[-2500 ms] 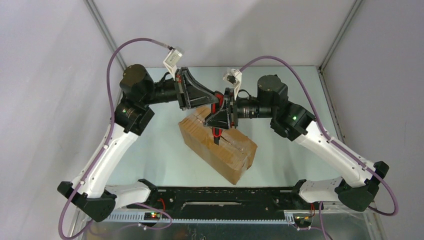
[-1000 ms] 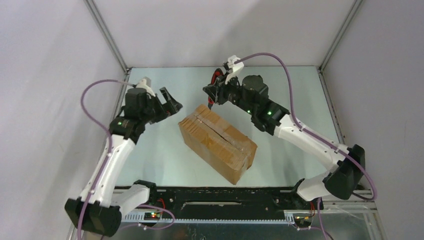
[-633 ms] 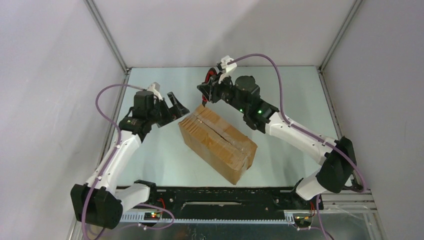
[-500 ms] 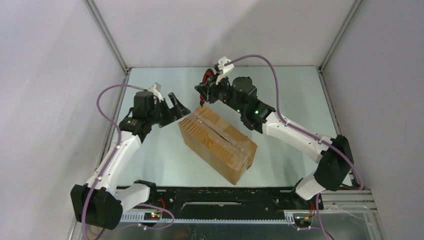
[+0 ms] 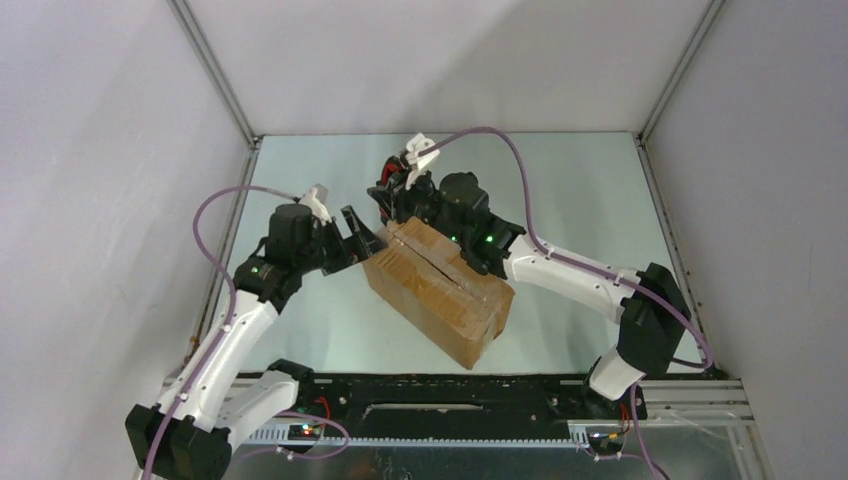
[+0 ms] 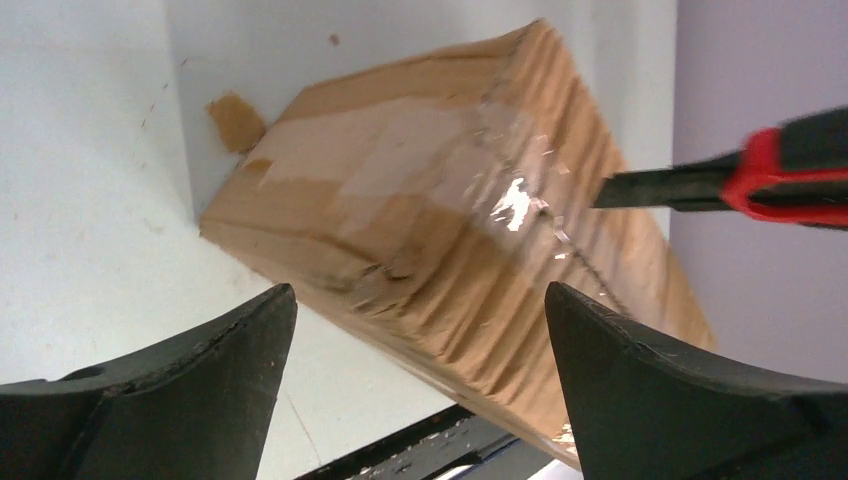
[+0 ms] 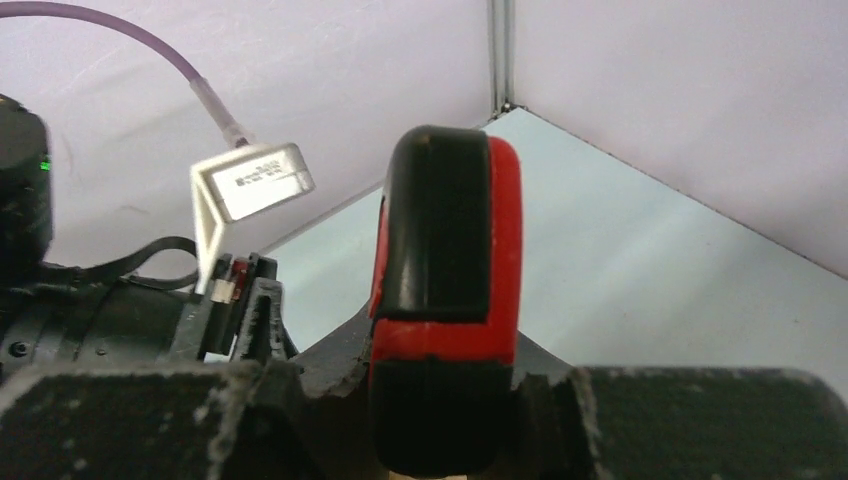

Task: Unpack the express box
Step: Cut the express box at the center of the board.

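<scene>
The express box [image 5: 440,290] is a brown carton lying diagonally mid-table, flaps down, with a dark seam along its top. My left gripper [image 5: 362,244] stands open at the box's far-left end, nothing between its fingers. The left wrist view shows the taped end of the box [image 6: 450,230] just ahead of the left gripper [image 6: 418,292], with its fingers [image 6: 200,390] wide apart. My right gripper [image 5: 393,196] hovers over the same far end, shut on a red-handled utility knife [image 7: 445,290]. The knife [image 6: 760,185] points its blade at the box's top edge.
Grey walls with metal corner posts [image 5: 215,70] close in the table [image 5: 580,180] at the back and sides. The black base rail [image 5: 440,395] runs along the near edge. A torn scrap of cardboard [image 6: 235,115] lies by the box.
Both arms have closed in on the box's far end: the left gripper moved right up to it, and the right gripper carried the knife left and down over it.
</scene>
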{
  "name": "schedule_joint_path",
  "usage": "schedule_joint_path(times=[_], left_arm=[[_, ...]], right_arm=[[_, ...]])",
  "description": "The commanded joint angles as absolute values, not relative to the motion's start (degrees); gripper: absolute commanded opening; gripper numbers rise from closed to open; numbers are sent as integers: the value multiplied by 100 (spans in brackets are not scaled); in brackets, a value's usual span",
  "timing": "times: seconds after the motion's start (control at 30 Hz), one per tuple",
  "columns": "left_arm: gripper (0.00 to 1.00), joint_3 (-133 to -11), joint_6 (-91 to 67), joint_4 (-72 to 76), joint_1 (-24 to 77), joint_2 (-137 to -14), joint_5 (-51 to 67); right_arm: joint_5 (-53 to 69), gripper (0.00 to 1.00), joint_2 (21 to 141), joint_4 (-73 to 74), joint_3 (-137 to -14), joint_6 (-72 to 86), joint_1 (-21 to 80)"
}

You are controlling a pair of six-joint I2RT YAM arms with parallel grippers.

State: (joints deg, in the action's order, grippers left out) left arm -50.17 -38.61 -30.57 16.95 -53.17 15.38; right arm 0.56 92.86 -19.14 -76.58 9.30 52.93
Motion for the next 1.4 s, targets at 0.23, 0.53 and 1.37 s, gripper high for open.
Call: schedule_joint_path(times=[0.23, 0.53, 1.37], left_arm=[[86, -4263, -4639, -2630, 1731, -5223, 1090], [83, -4184, -4824, -2606, 1727, -5136, 975], [83, -4775, -4371, -3166, 1342, -4878, 841]], right_arm=[[-899, 0, 9061, -3106, -6904, 409, 5681], [-1091, 0, 8798, -3427, -6477, 288, 5691], [-951, 0, 8870, -3413, -6438, 97, 5769]])
